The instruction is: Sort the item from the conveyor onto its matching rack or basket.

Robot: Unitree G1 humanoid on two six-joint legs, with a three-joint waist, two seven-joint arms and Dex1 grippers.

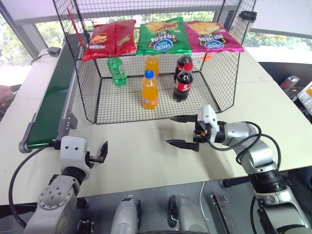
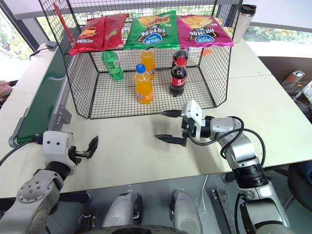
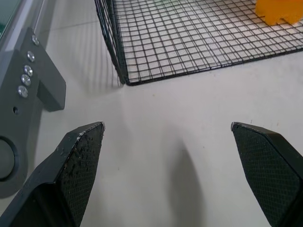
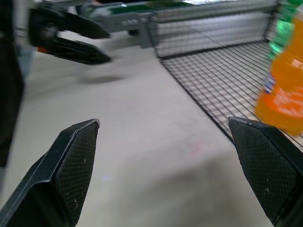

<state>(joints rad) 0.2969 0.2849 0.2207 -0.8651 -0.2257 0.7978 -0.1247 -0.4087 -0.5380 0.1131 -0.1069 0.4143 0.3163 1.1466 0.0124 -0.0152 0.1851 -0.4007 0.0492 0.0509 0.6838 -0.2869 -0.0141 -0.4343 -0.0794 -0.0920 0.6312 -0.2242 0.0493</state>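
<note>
Leftmost, the conveyor (image 1: 48, 105) borders bare table (image 1: 141, 156) before the black wire cage (image 1: 87, 92). Left gripper (image 1: 100, 152) hangs spread wide, empty, above that table. Green bottle (image 1: 116, 71) stands inside the cage's rear left. Right gripper (image 1: 181, 130) gapes empty near the cage front.

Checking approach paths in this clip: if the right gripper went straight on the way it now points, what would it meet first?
The right gripper, open, points across the bare white table toward the left gripper. That looks like the first thing in its line, with the conveyor beyond it, though depth is hard to judge.
</note>
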